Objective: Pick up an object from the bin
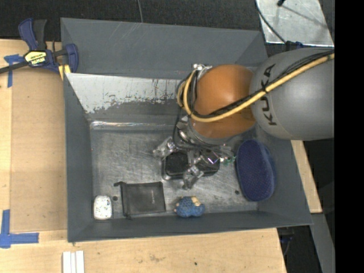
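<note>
My gripper (183, 165) hangs low over the middle of the bin floor, under the orange dome of the wrist. Its metal fingers stand around a small dark object (175, 164) that lies on the floor, but their spacing is hidden by the gripper's own body. A small blue lumpy toy (188, 207) lies just in front of the gripper near the front wall. A flat black rectangular wallet-like pad (143, 198) lies to the front left of the gripper.
A dark blue oval mesh case (255, 170) leans against the right wall beside the arm. A small white rounded object (102, 207) sits in the front left corner. The arm covers the bin's back right part.
</note>
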